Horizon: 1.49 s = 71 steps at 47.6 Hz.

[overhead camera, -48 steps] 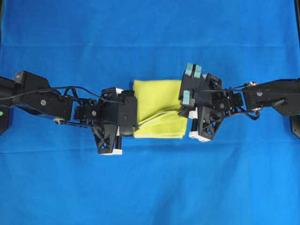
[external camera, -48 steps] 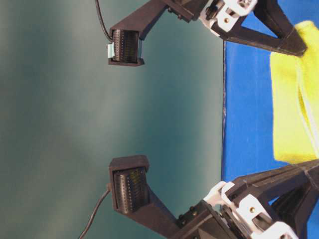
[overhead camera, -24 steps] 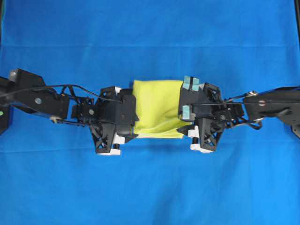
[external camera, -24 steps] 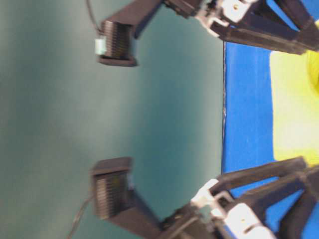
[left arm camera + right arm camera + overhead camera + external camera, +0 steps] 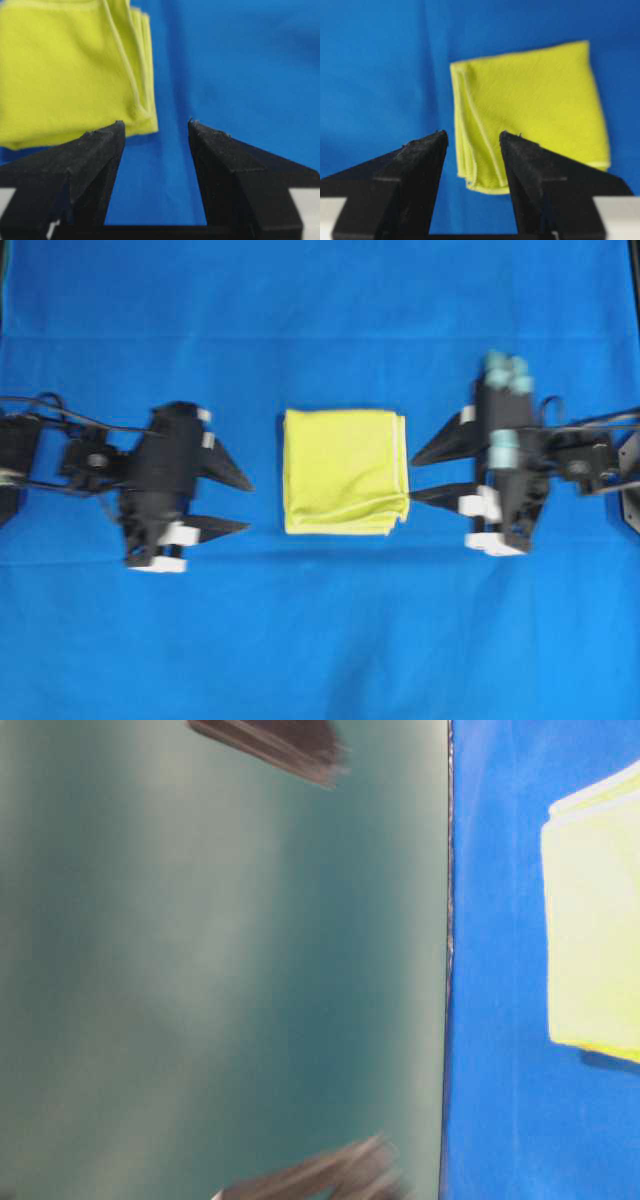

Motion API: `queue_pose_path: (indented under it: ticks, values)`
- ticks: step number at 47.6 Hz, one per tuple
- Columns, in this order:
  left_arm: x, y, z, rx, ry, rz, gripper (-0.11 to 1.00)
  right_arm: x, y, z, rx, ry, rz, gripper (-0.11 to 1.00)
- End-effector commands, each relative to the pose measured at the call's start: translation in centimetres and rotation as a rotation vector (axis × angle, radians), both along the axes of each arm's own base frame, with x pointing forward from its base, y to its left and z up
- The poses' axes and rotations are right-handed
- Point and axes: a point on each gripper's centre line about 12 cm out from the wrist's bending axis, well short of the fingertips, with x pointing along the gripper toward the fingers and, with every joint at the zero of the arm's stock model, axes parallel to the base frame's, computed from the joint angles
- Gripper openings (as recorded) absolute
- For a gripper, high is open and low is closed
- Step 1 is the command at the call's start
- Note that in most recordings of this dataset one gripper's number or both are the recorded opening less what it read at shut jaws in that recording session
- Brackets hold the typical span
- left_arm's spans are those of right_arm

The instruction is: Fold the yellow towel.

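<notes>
The yellow towel (image 5: 345, 472) lies folded into a small square in the middle of the blue sheet, its layered edges along the right and near sides. My left gripper (image 5: 248, 505) is open just left of it, touching nothing. In the left wrist view the gripper (image 5: 155, 122) frames bare blue sheet, with the towel (image 5: 65, 65) ahead to the left. My right gripper (image 5: 411, 479) is open at the towel's right edge. In the right wrist view the gripper (image 5: 472, 133) frames the stacked hems of the towel (image 5: 530, 110). In the table-level view the towel (image 5: 595, 920) lies flat.
The large blue sheet (image 5: 320, 640) covers the table. In the table-level view a teal wall (image 5: 220, 960) fills the left, and blurred arm parts (image 5: 270, 740) show at top and bottom.
Both grippers have opened, let go of the towel and drawn back outward, left to the left and right to the right. The towel now lies flat and folded.
</notes>
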Motion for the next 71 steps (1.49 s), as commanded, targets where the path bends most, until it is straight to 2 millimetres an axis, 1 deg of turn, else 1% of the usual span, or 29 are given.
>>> queue_pose_path:
  ticks: [1,9,12,16,20,24,30,34,38,43,52,71]
  values:
    - [-1.8,0.2,2.5,0.000,-0.090,-0.009,0.51,-1.5,-0.6,2.0,-0.014,-0.076,-0.004,0.52]
    - [-5.9,0.8,3.9,0.027,-0.185,-0.023,0.51,-5.1,-1.2,3.6,-0.039,-0.179,0.001,0.52]
    - [-7.4,1.0,4.4,0.028,-0.224,-0.023,0.51,-6.4,-1.4,3.7,-0.052,-0.210,0.005,0.52]
    - [-9.4,1.4,4.4,0.031,-0.264,-0.021,0.51,-8.1,-1.5,3.6,-0.056,-0.253,0.013,0.52]
    - [-11.3,2.0,3.6,0.033,-0.290,-0.005,0.51,-9.7,-1.7,3.0,-0.050,-0.298,0.019,0.52]
    - [-12.9,2.6,2.6,0.034,-0.310,0.017,0.51,-11.2,-2.0,1.9,-0.046,-0.336,0.017,0.52]
    - [-15.2,3.4,0.5,0.034,-0.333,0.059,0.51,-12.8,-2.7,0.0,-0.041,-0.365,-0.017,0.52]
    - [-16.2,3.9,-0.5,0.028,-0.352,0.085,0.51,-13.7,-3.5,-1.6,-0.036,-0.367,-0.062,0.52]
    - [-16.8,4.0,-1.0,0.026,-0.384,0.097,0.51,-14.3,-4.2,-3.1,-0.031,-0.372,-0.112,0.52]
    - [-17.0,4.0,-0.9,0.024,-0.396,0.098,0.51,-14.5,-4.7,-4.1,-0.021,-0.381,-0.146,0.52]
    - [-16.9,4.0,-1.1,0.024,-0.390,0.098,0.51,-14.4,-4.8,-4.5,-0.019,-0.376,-0.149,0.51]
    - [-16.9,4.0,-1.1,0.024,-0.390,0.098,0.51,-14.4,-4.8,-4.4,-0.019,-0.376,-0.149,0.51]
